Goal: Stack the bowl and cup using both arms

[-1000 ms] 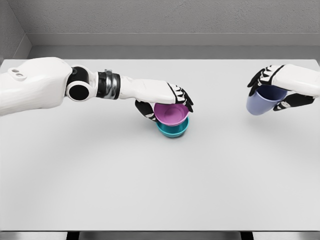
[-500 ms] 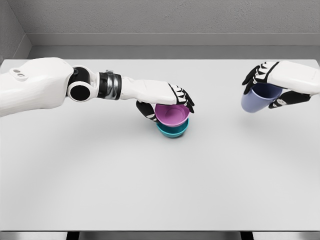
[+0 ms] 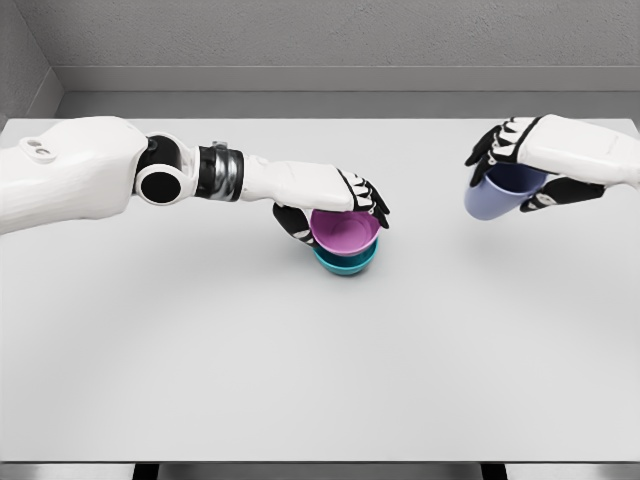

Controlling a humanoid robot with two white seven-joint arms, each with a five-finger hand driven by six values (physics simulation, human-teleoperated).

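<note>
The robot's right hand [image 3: 520, 165], fingers clamped round the rim and wall of a lavender-blue plastic cup [image 3: 493, 194], holds it clear of the pale grey counter [image 3: 300, 370] at the right edge of the scene, the cup's mouth tipped up toward the palm and its long axis leaning off vertical. The relation that decides the coming move is sideways: the bowls waiting for the cup lie toward nine o'clock from the right hand, slightly nearer the camera and well apart from it. These are a magenta plastic bowl [image 3: 343, 229] held just above and partly behind a teal plastic bowl [image 3: 345, 261] near the counter's middle, both upright with mouths open to the ceiling. The left hand [image 3: 335, 205], reaching in from nine o'clock, is closed on the magenta bowl's far rim, fingers draped over the edge and thumb at its left wall, so the left is the nearer hand but is occupied holding that bowl. Compared with a second ago, the cup and the right hand have shifted toward nine o'clock and risen a little, closing some of the gap, while the left hand and both bowls sit where they were.
</note>
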